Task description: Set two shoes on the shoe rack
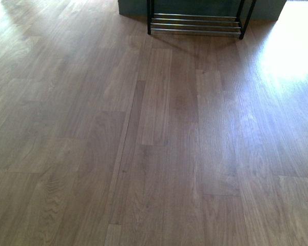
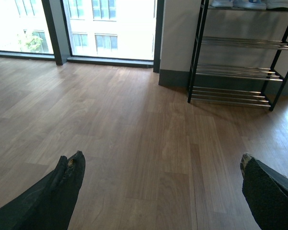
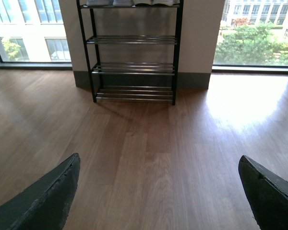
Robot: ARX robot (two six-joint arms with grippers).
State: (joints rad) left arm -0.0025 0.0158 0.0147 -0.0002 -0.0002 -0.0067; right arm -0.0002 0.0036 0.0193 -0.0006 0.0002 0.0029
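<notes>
Facing: shoe rack [image 3: 132,52] stood at 12 o'clock, well apart from both arms.
Shoes [image 3: 134,2]: on top tier, lower parts only visible.
Left gripper [image 2: 158,167]: jaws apart, empty.
Right gripper [image 3: 158,177]: jaws apart, empty.
Nearer arm: could not tell.

Only the fingers of each gripper show, in the wrist views. The left gripper [image 2: 161,165] has two black, tapering fingers [image 2: 62,191] with a rough, matte surface and worn, pale-scuffed tips. The right gripper [image 3: 158,165] has the same dark, wedge-shaped fingers [image 3: 48,199], coarse in texture, with rounded ends
</notes>
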